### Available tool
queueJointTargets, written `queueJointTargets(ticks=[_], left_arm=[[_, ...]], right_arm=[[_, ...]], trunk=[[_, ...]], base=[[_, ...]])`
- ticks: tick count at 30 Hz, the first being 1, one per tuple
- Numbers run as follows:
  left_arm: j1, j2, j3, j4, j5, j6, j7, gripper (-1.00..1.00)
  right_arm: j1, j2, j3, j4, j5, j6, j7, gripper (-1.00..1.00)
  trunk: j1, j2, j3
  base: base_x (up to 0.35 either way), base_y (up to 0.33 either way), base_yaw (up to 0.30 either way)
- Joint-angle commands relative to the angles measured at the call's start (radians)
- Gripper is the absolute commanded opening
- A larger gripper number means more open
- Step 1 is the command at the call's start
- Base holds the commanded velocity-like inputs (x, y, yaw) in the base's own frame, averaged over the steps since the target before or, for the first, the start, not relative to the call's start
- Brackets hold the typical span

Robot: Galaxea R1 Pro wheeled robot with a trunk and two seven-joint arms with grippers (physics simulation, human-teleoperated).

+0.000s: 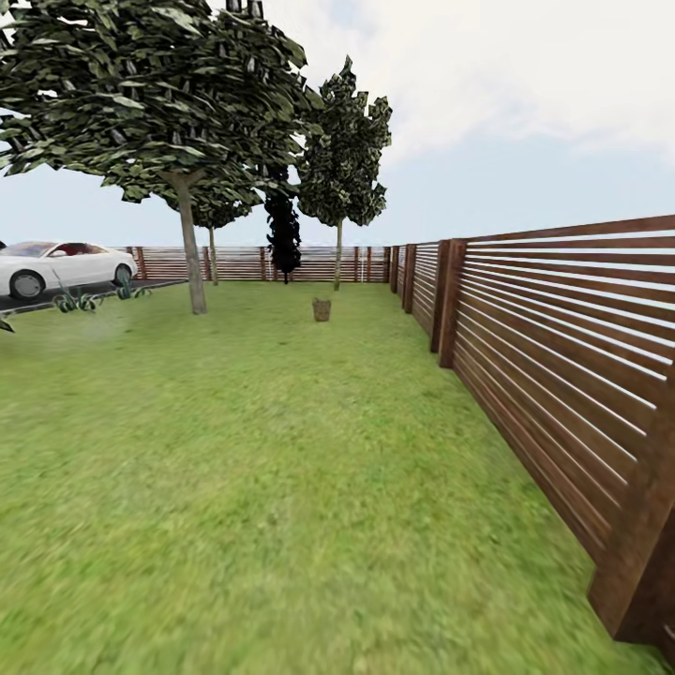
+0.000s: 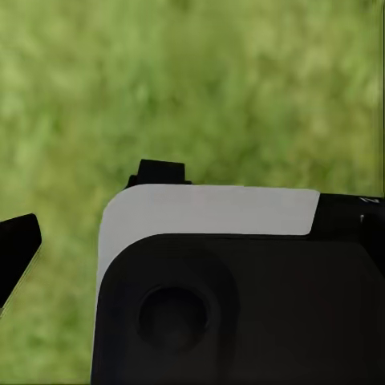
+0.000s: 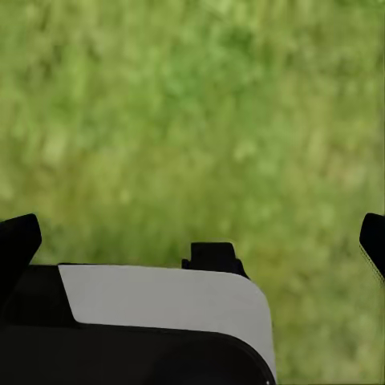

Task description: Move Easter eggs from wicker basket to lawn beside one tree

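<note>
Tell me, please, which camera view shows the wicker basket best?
The head view: the basket stands small and far off on the lawn, right of the nearest tree, too distant to make out eggs. Both wrist views look down at blurred grass past the robot's own body, with no basket in them.

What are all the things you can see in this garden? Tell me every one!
wicker basket: one, brown, far off on the lawn, right of the thick-trunked tree.
lawn: one, mottled green, covering the whole yard.
tree: one with a grey-brown trunk, dark green crown, far left.
slimmer trees: two, dark green, near the back fence.
narrow dark tree: one, almost black, between them.
wooden fence: slatted, brown, along the right side and the back.
car: one, white, far left.
spiky plants: a few, green, by the car.
left end effector: one dark fingertip shows over grass.
right end effector: dark fingertips apart, over grass.
</note>
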Motion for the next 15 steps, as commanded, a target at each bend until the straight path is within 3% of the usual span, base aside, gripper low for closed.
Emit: queueJointTargets(ticks=[1, 15], left_arm=[[0.000, 0.000, 0.002, -0.001, 0.010, 0.001, -0.005, 1.00], [0.000, 0.000, 0.002, -0.001, 0.010, 0.002, -0.006, 1.00]], right_arm=[[-0.001, 0.000, 0.000, 0.001, 0.000, -0.003, 0.000, 1.00], [-0.001, 0.000, 0.000, 0.001, 0.000, -0.003, 0.000, 1.00]], trunk=[[0.001, 0.000, -0.001], [0.001, 0.000, -0.001]], base=[[0.327, 0.000, 0.000], [0.327, 0.000, 0.000]])
